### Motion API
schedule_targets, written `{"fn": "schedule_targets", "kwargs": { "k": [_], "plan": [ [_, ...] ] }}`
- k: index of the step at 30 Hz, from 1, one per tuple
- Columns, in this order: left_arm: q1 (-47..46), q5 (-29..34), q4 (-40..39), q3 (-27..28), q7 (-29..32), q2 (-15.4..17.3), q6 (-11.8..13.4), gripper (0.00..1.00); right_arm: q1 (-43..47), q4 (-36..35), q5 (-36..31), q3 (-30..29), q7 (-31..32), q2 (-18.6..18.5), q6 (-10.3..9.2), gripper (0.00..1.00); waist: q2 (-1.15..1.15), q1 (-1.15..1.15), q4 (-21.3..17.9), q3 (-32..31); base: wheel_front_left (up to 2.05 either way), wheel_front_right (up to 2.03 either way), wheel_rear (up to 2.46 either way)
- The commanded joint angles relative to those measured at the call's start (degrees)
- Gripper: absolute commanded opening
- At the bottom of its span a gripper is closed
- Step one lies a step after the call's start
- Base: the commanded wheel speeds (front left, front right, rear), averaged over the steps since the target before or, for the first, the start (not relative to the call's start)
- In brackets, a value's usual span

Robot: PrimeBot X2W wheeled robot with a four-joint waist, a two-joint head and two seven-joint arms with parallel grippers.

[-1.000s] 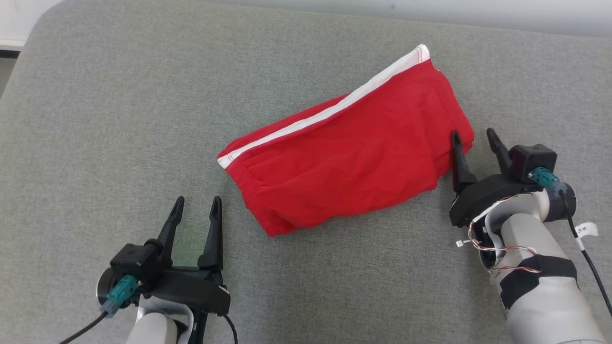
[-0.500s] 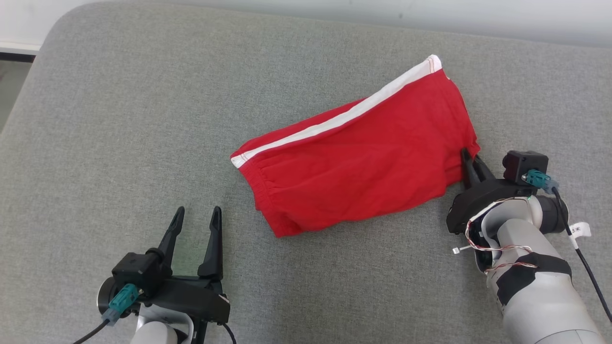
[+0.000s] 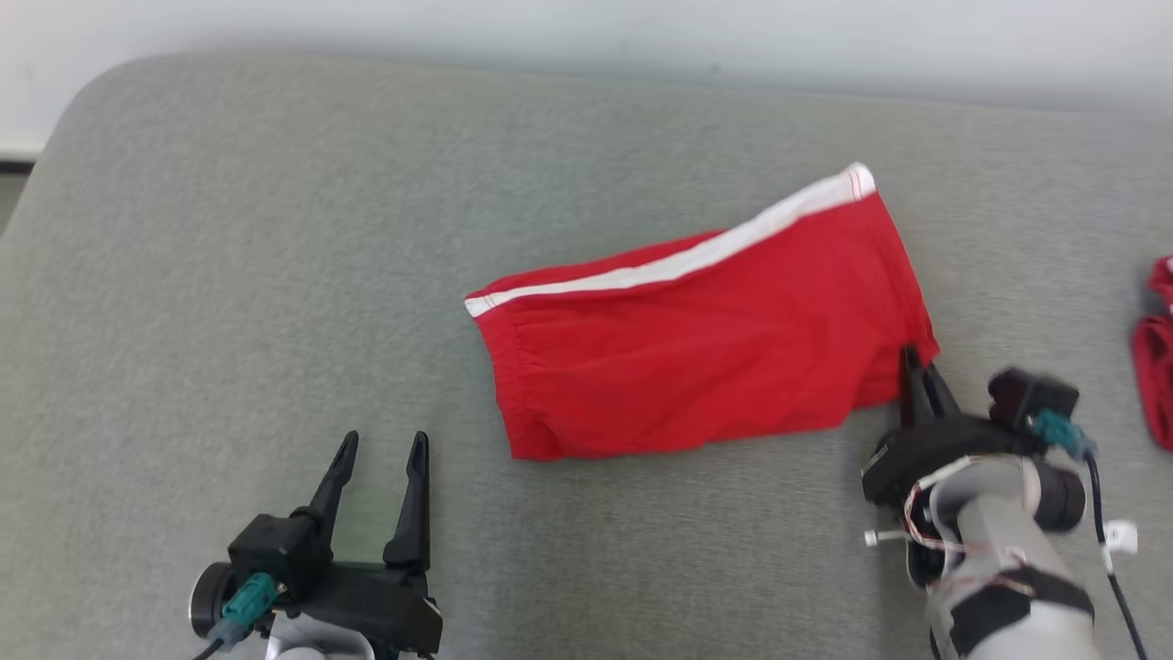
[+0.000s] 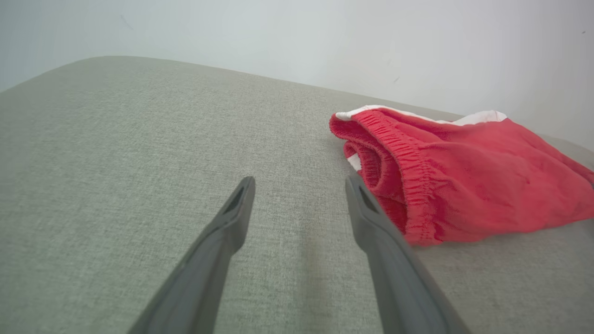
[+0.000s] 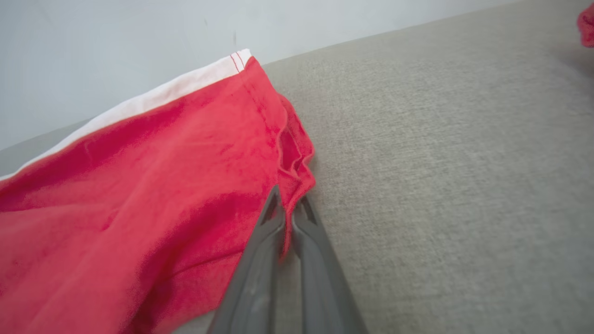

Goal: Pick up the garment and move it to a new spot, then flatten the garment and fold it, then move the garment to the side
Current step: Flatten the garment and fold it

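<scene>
The garment (image 3: 696, 339) is a pair of red shorts with a white side stripe, folded and lying on the grey cushioned surface (image 3: 229, 275). My right gripper (image 3: 916, 367) is shut on the garment's near right corner, and the right wrist view shows red cloth (image 5: 139, 195) pinched between the closed fingers (image 5: 260, 260). Down at the lower left my left gripper (image 3: 380, 445) stands open with nothing in it, short of the elastic waistband (image 4: 408, 176), which lies just right of its right finger (image 4: 385, 250).
Another red piece of cloth (image 3: 1156, 367) lies at the right edge of the surface. A pale wall (image 3: 586, 37) runs behind the far edge. The surface's rounded left corner (image 3: 64, 119) is at the upper left.
The right gripper closed from open onto the garment's right corner. The garment's right end has swung nearer, so it lies more level. The head camera has shifted, bringing the second red cloth into sight.
</scene>
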Motion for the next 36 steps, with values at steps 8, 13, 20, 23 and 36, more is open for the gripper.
{"fn": "schedule_targets", "kwargs": {
  "k": [8,13,20,23,36],
  "plan": [
    [3.4,1.6,0.1,1.0,-0.2,0.0,0.1,1.0,9.8,-7.3,2.3,-0.3,-0.2,2.2,-0.19,0.0,0.0,0.0,-5.7,-4.4,0.0,0.0,0.0],
    [5.4,2.0,0.1,1.6,-0.2,0.0,0.1,1.0,13.1,-9.5,4.0,-0.6,-0.2,2.7,-0.19,0.0,0.0,0.0,-7.4,-5.9,0.0,0.0,0.0],
    [6.8,1.7,0.0,1.6,-0.2,0.0,0.1,1.0,15.1,-12.8,3.5,0.9,-0.2,2.8,-0.19,0.0,0.0,0.0,-8.3,-6.8,0.0,0.0,0.0],
    [6.8,1.7,0.1,1.2,-0.2,0.0,0.1,1.0,14.5,-14.6,3.2,2.6,-0.2,2.8,-0.19,0.0,0.0,0.0,-8.2,-6.7,0.0,0.0,0.0],
    [8.3,0.4,0.0,1.1,-0.2,0.0,0.1,1.0,15.1,-26.9,2.0,18.8,-0.2,2.8,-0.19,0.0,0.0,0.0,-7.4,-7.9,0.0,0.0,0.0]
  ]
}}
